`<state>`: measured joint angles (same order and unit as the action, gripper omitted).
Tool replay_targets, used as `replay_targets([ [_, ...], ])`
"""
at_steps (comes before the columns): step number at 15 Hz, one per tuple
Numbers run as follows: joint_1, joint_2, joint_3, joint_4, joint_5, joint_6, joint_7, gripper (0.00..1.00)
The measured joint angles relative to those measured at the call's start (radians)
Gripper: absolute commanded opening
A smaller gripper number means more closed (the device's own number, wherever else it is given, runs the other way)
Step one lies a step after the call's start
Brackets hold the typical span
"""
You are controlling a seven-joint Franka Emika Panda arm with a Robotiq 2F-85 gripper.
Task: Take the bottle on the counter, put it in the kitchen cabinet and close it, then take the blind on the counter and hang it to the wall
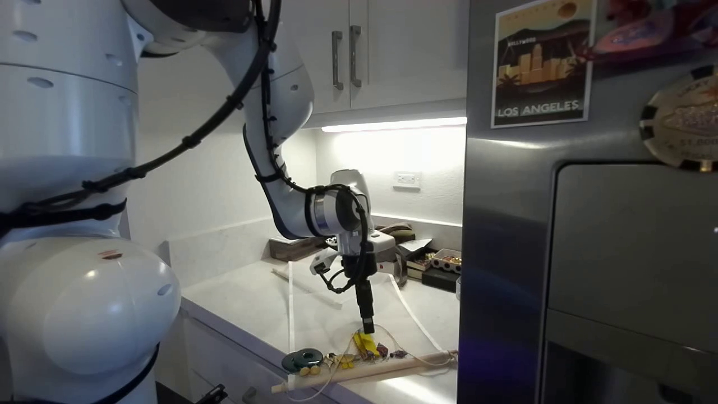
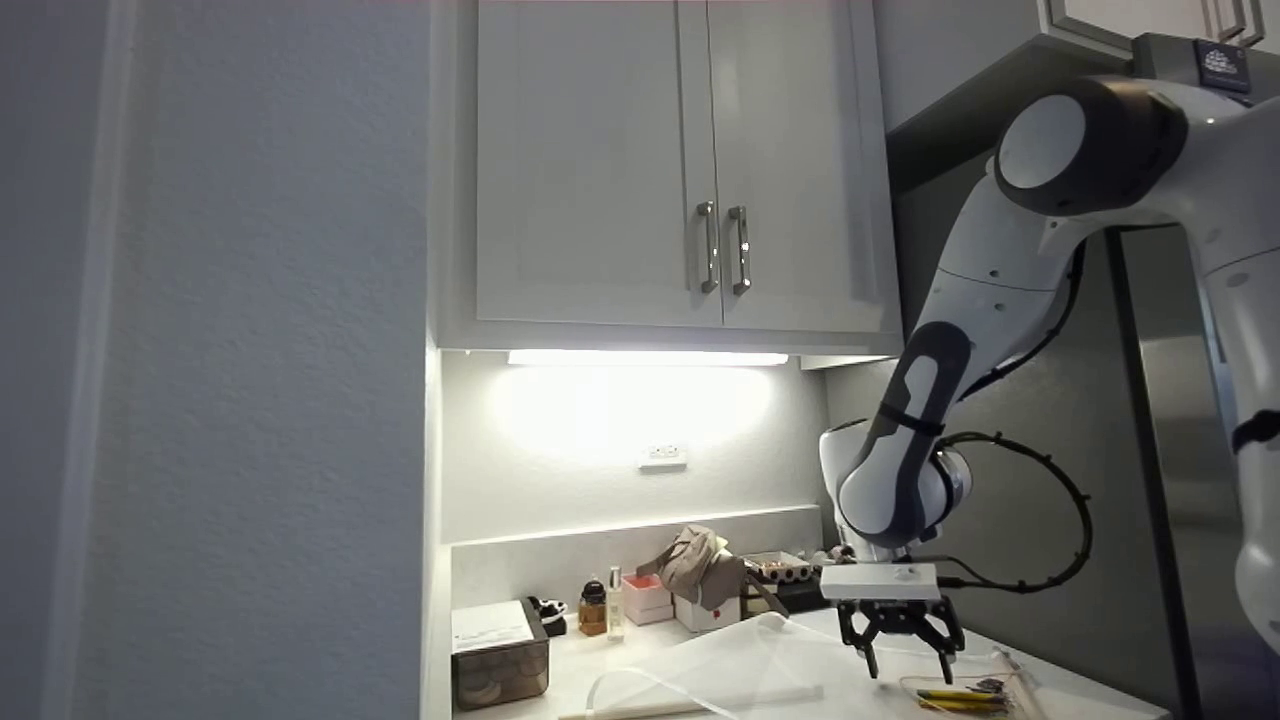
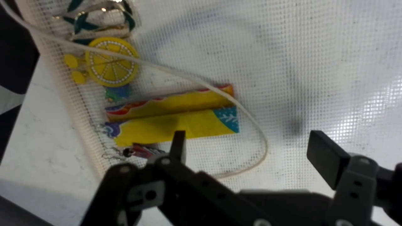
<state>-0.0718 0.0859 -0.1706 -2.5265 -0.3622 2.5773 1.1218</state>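
A slim white strip light (image 2: 648, 358) bleaches the plain white wall (image 2: 570, 470). Glare streaks the glossy white bench (image 1: 241, 294) near its front edge; wrist-view shadows look soft.

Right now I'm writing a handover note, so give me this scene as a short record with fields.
Gripper: open, holding nothing, above the blind
Blind: laid out on the counter, not hung
On the blind: yellow strips and a lemon-slice ornament, a cord crossing over both
Amber bottle: upright toward the counter's back, outside the cabinet
Cabinet: doors shut
Wall: outlet plate showing
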Motion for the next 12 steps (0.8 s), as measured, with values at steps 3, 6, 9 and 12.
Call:
replay_targets([
  [3, -0.002, 0.006, -0.006, 0.000, 0.000, 0.000, 0.000, 0.62],
  [6, -0.003, 0.010, -0.009, 0.002, 0.000, 0.001, 0.000, 0.57],
  [9, -0.003, 0.010, -0.009, 0.006, 0.000, 0.001, 0.000, 0.68],
  [12, -0.004, 0.011, -0.009, 0.006, -0.001, 0.001, 0.000, 0.41],
])
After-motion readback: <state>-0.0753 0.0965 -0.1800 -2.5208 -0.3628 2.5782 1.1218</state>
